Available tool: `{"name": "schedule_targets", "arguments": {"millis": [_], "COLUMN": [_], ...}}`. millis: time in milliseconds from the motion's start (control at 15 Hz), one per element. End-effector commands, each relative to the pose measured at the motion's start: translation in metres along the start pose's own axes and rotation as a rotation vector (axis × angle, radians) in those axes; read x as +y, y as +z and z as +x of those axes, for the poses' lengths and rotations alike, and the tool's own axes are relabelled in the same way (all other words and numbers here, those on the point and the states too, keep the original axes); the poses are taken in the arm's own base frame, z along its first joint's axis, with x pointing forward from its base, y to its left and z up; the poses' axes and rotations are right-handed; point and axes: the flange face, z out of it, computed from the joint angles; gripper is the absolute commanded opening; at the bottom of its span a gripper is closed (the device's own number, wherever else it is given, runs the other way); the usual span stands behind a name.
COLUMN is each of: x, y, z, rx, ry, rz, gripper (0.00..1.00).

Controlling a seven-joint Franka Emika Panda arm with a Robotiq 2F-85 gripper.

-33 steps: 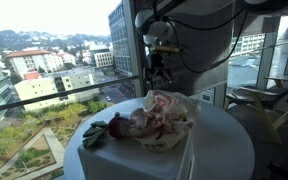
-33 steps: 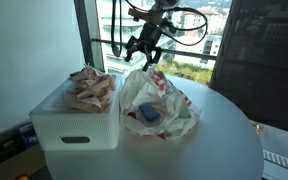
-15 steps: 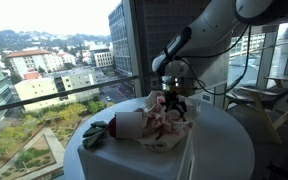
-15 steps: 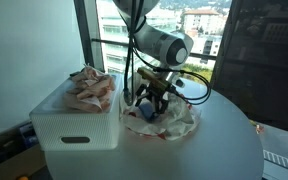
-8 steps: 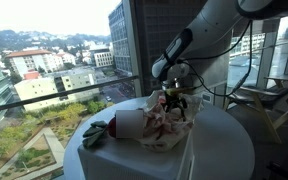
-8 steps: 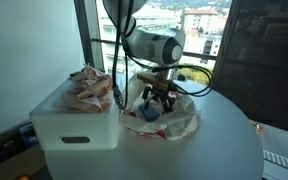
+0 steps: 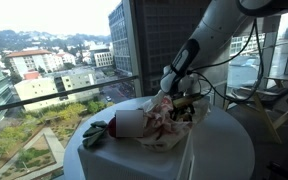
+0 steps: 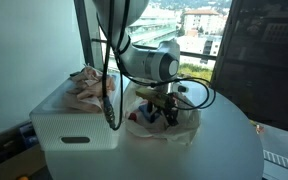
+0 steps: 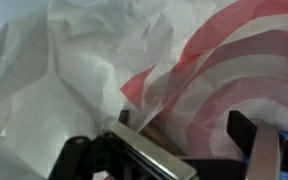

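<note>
White bin on round white table; crumpled cloth heaped on bin; city buildings beyond window.

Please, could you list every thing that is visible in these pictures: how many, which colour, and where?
Table: one, white, round, beside the window.
Storage bin: one, white, next to the striped pile.
Crumpled sheets: several, red and white, heaped on the storage bin.
Striped pile: one, white with red stripes, crumpled, on the table.
Arm: one, grey-white, bent over the striped pile.
Pincer: one, black, open, down in the striped pile.
</note>
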Motion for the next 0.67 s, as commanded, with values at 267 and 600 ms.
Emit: {"name": "schedule_targets", "arguments": {"millis": [267,600], "x": [0.0096,0.0063], "y": [-0.0035,-0.0017], "z": [-0.0115,-0.0182], "rx": [0.179,0.207], "ry": [0.095,0.118], "rz": [-0.075,-0.083], "gripper": [1.0,1.0]}}
